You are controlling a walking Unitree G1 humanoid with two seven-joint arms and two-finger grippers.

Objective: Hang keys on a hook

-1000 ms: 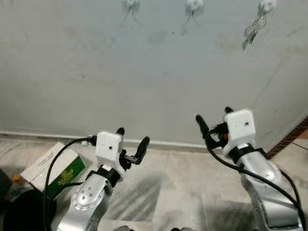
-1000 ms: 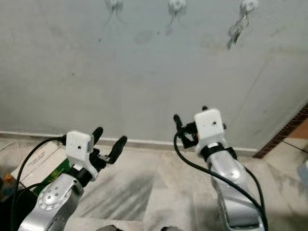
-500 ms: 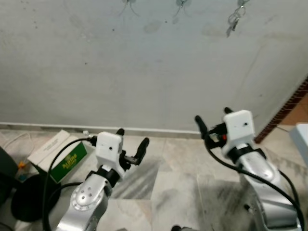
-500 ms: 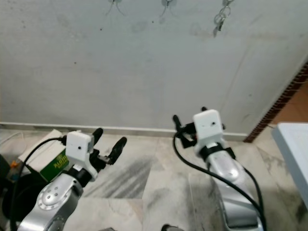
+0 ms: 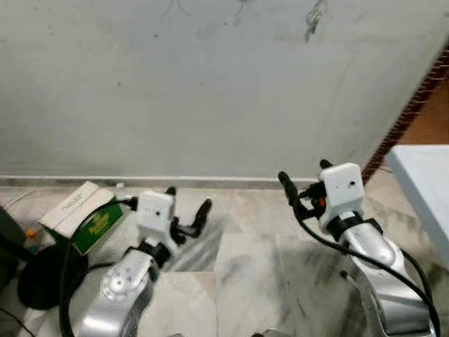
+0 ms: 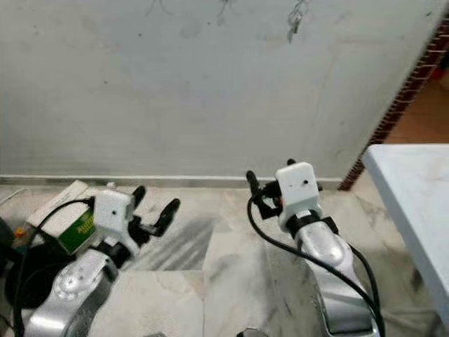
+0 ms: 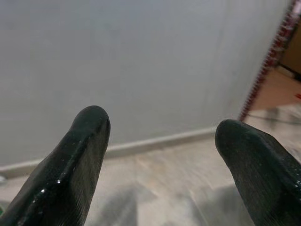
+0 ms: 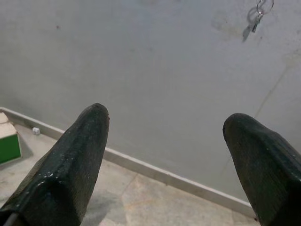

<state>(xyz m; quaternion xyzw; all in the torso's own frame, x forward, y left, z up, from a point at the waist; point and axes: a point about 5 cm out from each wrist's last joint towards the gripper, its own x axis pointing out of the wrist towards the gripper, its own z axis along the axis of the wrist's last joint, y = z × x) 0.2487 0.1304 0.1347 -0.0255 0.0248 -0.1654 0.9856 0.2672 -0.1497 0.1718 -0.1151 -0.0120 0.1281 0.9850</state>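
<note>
The keys [image 8: 257, 13] hang high on the wall [image 5: 175, 91], far above and beyond both sets of jaws. The left gripper [image 5: 184, 208] and right gripper [image 5: 303, 182] are both spread wide, holding nothing.

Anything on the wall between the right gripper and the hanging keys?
Nothing: from the right gripper up to the silver keys, the right wrist view shows bare grey wall.
</note>
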